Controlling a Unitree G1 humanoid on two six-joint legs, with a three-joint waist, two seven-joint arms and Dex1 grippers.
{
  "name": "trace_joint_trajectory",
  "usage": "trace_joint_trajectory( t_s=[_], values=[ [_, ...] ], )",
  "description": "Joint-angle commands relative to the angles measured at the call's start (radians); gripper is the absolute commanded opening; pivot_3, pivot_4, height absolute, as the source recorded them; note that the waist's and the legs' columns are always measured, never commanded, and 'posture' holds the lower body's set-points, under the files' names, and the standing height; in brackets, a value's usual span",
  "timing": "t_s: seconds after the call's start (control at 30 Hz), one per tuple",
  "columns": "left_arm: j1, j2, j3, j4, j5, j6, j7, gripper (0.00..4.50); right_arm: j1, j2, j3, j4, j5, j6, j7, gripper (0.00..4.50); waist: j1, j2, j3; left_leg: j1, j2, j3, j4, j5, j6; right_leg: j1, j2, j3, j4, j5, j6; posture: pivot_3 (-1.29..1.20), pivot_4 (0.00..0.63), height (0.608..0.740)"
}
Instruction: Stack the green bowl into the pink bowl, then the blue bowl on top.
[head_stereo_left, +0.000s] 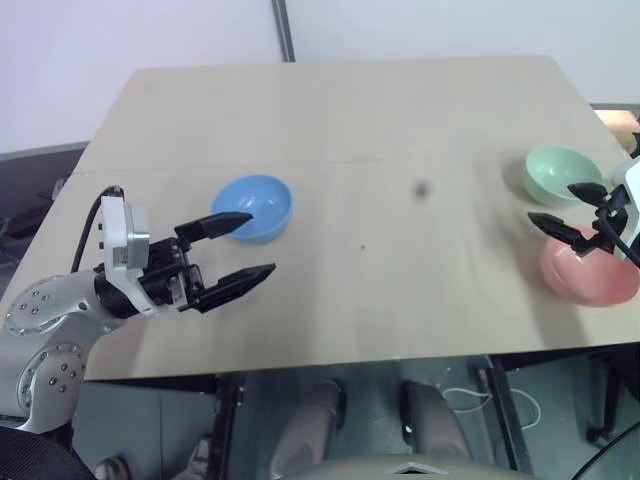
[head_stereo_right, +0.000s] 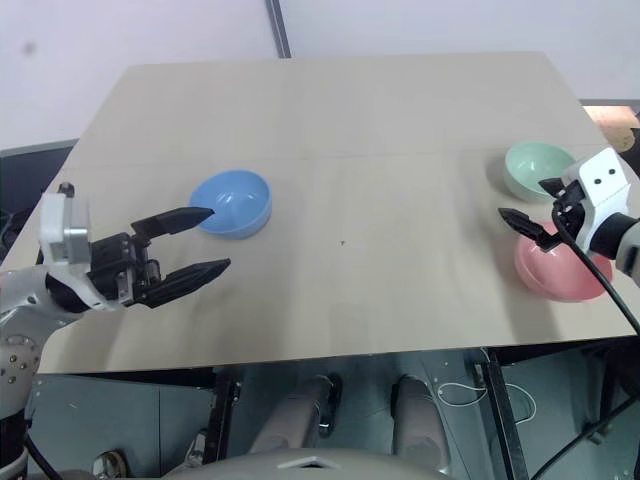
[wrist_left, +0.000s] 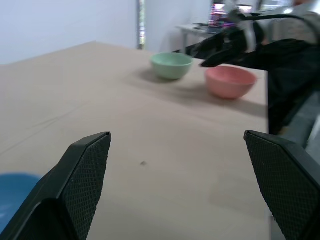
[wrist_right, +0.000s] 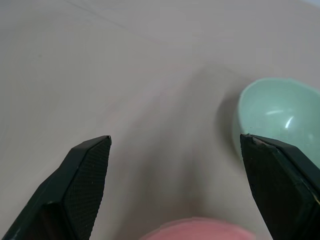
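Bowls: three, all upright and holding nothing, none stacked.
Blue bowl (head_stereo_left: 252, 207): on the left half of the bench (head_stereo_left: 400, 120), set in from the left edge, about midway between far and near edges.
Left pincer (head_stereo_left: 243, 251): fingers wide apart, holding nothing, hanging just near-side of the blue bowl; upper fingertip overlaps its near rim in the head views, contact not clear.
Middle of bench: bare wood, wide room between blue bowl and the other two.
Green bowl (head_stereo_left: 560, 172): near the right edge, farther back than the pink one.
Pink bowl (head_stereo_left: 590, 265): close to the right edge, just nearer than the green bowl, slightly apart.
Right pincer (head_stereo_right: 522, 203): spread open, empty, poised over the gap between green and pink bowls.
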Motion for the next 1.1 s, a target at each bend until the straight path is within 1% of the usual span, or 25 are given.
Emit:
trace_joint_trajectory(
  t_s=[0.03, 0.1, 0.2, 0.33, 0.4, 0.43, 0.47, 0.5, 0.67, 0.77, 0.83, 0.9, 0.97, 1.0, 1.07, 1.1],
  values=[
    [-0.001, 0.031, -0.006, -0.028, -0.047, -0.014, -0.096, 4.5, 0.018, -0.036, -0.058, -0.166, -0.006, 0.198, -0.112, 4.46, 0.0, 0.0, 0.0, 0.0, 0.0, 0.0, 0.0, 0.0, 0.0, 0.0, 0.0, 0.0, 0.0, 0.0, 0.0, 0.0, 0.15, 0.74],
    [-0.011, 0.046, -0.011, -0.018, -0.075, 0.0, -0.14, 4.5, 0.031, -0.047, -0.068, -0.226, 0.024, 0.327, -0.133, 4.46, 0.004, 0.0, 0.0, 0.0, 0.0, 0.0, 0.0, 0.0, 0.0, 0.0, 0.0, 0.0, 0.0, 0.0, 0.0, 0.0, 0.15, 0.74],
    [-0.048, 0.076, -0.045, 0.013, -0.063, -0.01, -0.21, 4.5, 0.042, -0.035, -0.054, -0.271, 0.057, 0.486, -0.157, 4.46, 0.008, 0.0, 0.0, 0.0, 0.0, 0.001, 0.001, 0.0, 0.0, 0.0, 0.0, 0.0, 0.0, -0.001, 0.001, 0.0, 0.15, 0.74],
    [-0.104, 0.076, -0.08, 0.041, -0.046, -0.019, -0.226, 4.5, 0.048, 0.02, -0.03, -0.257, 0.032, 0.552, -0.219, 4.46, 0.01, 0.0, 0.0, 0.001, 0.0, 0.004, 0.001, 0.0, 0.0, 0.0, 0.001, 0.0, 0.001, 0.0, 0.001, 0.0, 0.15, 0.74],
    [-0.121, 0.071, -0.091, 0.05, -0.04, -0.02, -0.225, 4.5, 0.054, 0.041, -0.013, -0.233, 0.007, 0.551, -0.249, 3.94, 0.009, 0.0, 0.0, 0.001, 0.0, 0.005, 0.001, 0.0, 0.0, 0.0, 0.001, 0.0, 0.001, 0.0, 0.0, 0.0, 0.15, 0.74],
    [-0.125, 0.068, -0.095, 0.053, -0.036, -0.022, -0.225, 4.5, 0.058, 0.047, -0.005, -0.223, -0.002, 0.542, -0.258, 3.54, 0.009, 0.0, 0.0, 0.001, 0.0, 0.005, 0.001, 0.0, 0.0, 0.0, 0.001, 0.0, 0.0, 0.0, 0.0, 0.0, 0.15, 0.74],
    [-0.125, 0.066, -0.099, 0.056, -0.028, -0.029, -0.225, 4.5, 0.059, 0.053, 0.001, -0.213, -0.009, 0.531, -0.262, 2.99, 0.009, 0.0, 0.0, 0.0, 0.0, 0.006, 0.001, 0.0, 0.0, 0.0, 0.001, 0.0, 0.0, 0.0, 0.0, 0.0, 0.15, 0.74],
    [-0.122, 0.063, -0.099, 0.059, -0.024, -0.032, -0.224, 4.5, 0.06, 0.054, 0.008, -0.208, -0.013, 0.521, -0.263, 2.59, 0.009, 0.0, 0.0, 0.0, 0.0, 0.006, 0.001, 0.0, 0.0, 0.0, 0.001, 0.0, 0.0, 0.0, 0.0, 0.0, 0.15, 0.74],
    [-0.115, 0.056, -0.093, 0.066, -0.015, -0.039, -0.216, 4.5, 0.048, 0.062, 0.037, -0.206, -0.022, 0.489, -0.259, 0.1, 0.009, -0.001, -0.001, 0.001, 0.001, 0.006, 0.001, 0.0, 0.0, 0.0, 0.001, 0.0, 0.0, 0.0, 0.0, 0.0, 0.15, 0.74],
    [-0.1, 0.055, -0.084, 0.067, -0.009, -0.042, -0.212, 4.5, 0.036, 0.077, 0.056, -0.218, -0.035, 0.457, -0.265, 0.04, 0.007, -0.001, -0.001, 0.001, 0.001, 0.006, 0.001, 0.0, 0.0, 0.0, 0.001, 0.0, 0.0, 0.0, 0.002, 0.0, 0.15, 0.74],
    [-0.067, 0.054, -0.07, 0.072, -0.011, -0.039, -0.215, 4.5, 0.015, 0.101, 0.073, -0.281, 0.005, 0.412, -0.224, 0.04, 0.003, -0.001, -0.001, 0.001, 0.001, 0.006, 0.001, 0.0, 0.0, 0.0, 0.001, 0.0, 0.0, 0.0, 0.002, 0.0, 0.15, 0.74],
    [-0.032, 0.054, -0.059, 0.076, -0.002, -0.048, -0.223, 4.5, -0.008, 0.111, 0.134, -0.358, 0.04, 0.351, -0.164, 0.04, -0.007, 0.0, 0.0, 0.001, 0.002, 0.005, 0.001, 0.0, 0.0, 0.0, 0.002, 0.0, 0.0, 0.0, 0.002, 0.0, 0.15, 0.74],
    [-0.002, 0.05, -0.045, 0.076, -0.006, -0.048, -0.218, 4.5, -0.046, 0.15, 0.228, -0.4, 0.067, 0.258, -0.095, 0.04, -0.018, 0.0, 0.0, 0.002, 0.003, 0.004, 0.001, 0.0, 0.0, 0.0, 0.002, 0.001, 0.0, 0.0, 0.002, 0.0, 0.15, 0.74],
    [0.009, 0.047, -0.04, 0.078, -0.007, -0.05, -0.213, 4.5, -0.066, 0.166, 0.289, -0.406, 0.05, 0.207, -0.078, 0.04, -0.018, 0.0, 0.0, 0.002, 0.004, 0.003, 0.0, 0.0, 0.0, 0.0, 0.003, 0.0, 0.0, -0.001, 0.003, 0.0, 0.15, 0.74],
    [0.031, 0.038, -0.031, 0.083, -0.007, -0.051, -0.204, 4.5, -0.118, 0.225, 0.423, -0.364, -0.009, 0.127, -0.081, 0.04, -0.018, -0.001, 0.0, 0.002, 0.005, 0.002, 0.001, 0.0, 0.0, 0.0, 0.003, -0.001, 0.0, -0.001, 0.003, 0.0, 0.15, 0.74],
    [0.044, 0.033, -0.028, 0.088, -0.002, -0.055, -0.203, 4.5, -0.152, 0.254, 0.503, -0.318, -0.067, 0.066, -0.087, 0.04, -0.017, -0.001, 0.0, 0.002, 0.005, 0.002, 0.001, 0.0, 0.0, 0.0, 0.003, -0.001, 0.0, -0.001, 0.003, 0.0, 0.15, 0.74]
  ],
)
